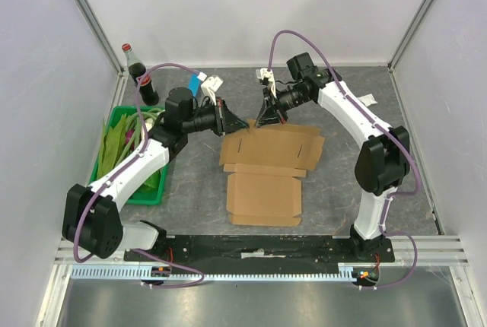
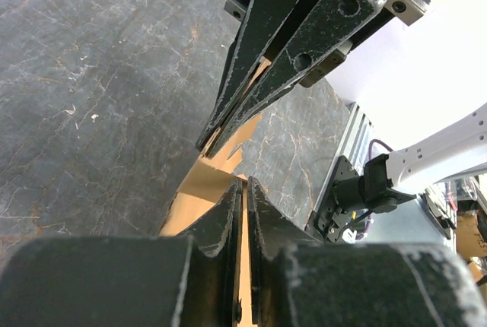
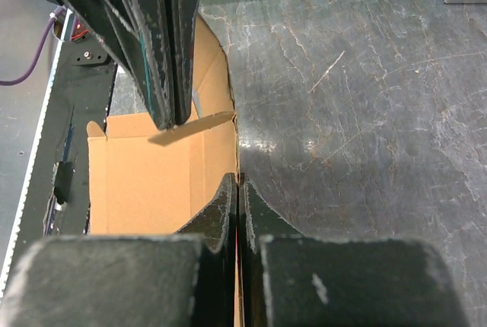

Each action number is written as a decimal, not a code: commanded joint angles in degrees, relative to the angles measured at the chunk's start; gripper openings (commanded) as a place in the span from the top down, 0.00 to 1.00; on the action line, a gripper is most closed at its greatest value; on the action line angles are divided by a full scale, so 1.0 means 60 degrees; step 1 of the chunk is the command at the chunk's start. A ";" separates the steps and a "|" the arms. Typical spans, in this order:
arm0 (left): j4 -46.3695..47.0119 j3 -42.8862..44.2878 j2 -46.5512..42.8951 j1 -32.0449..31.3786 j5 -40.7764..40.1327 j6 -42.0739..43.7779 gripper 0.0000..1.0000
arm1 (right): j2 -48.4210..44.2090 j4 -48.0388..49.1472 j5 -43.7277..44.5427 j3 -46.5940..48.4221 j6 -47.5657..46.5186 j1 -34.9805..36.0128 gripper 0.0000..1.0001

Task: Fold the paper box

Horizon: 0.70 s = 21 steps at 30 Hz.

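Observation:
The paper box [image 1: 266, 190] is a flat brown cardboard blank lying mid-table, its far panel raised a little. My left gripper [image 1: 230, 125] pinches the far edge of that panel. In the left wrist view a strip of the paper box [image 2: 198, 186] runs between the closed fingers of the left gripper [image 2: 244, 182]. My right gripper [image 1: 265, 118] is shut on the far edge just to the right. In the right wrist view the right gripper [image 3: 238, 179] clamps the edge of the paper box [image 3: 144, 175], and the left gripper [image 3: 173, 122] holds a small flap above it.
A green basket [image 1: 106, 167] of leafy greens stands at the left, with a dark bottle [image 1: 143, 82] behind it. A small blue-and-white box [image 1: 199, 82] and white bits [image 1: 367, 100] lie at the back. A black rail [image 1: 259, 247] runs along the near edge.

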 commanded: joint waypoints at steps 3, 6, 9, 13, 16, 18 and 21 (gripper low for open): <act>-0.0224 0.0527 0.0351 -0.0316 -0.0693 0.0439 0.90 | -0.0682 0.0626 -0.0298 -0.0279 0.0281 0.0188 1.00; -0.0327 0.0571 0.0424 -0.0389 -0.0987 0.0483 0.90 | -0.0784 0.0655 -0.0591 -0.0322 0.0252 0.0217 1.00; -0.0328 0.0600 0.0629 -0.0462 -0.1031 0.0410 0.90 | -0.0902 0.0728 -0.1102 -0.0381 0.0150 0.0231 1.00; -0.0298 0.0557 0.0513 -0.0507 -0.1221 0.0395 0.90 | -0.0961 0.0817 -0.0710 -0.0454 0.0266 0.0246 1.00; -0.0707 0.0746 -0.0012 -0.0507 -0.1571 0.0555 0.87 | -0.0858 0.0831 0.0035 -0.0454 0.0369 0.0202 1.00; -0.1451 0.0791 -0.0554 -0.0492 -0.2127 0.0614 0.71 | -0.0741 0.0846 0.0345 -0.0454 0.0413 0.0129 1.00; -0.1879 0.0093 -0.2106 -0.0477 -0.3766 0.0630 0.43 | -0.0653 0.0875 0.0361 -0.0440 0.0457 -0.0178 1.00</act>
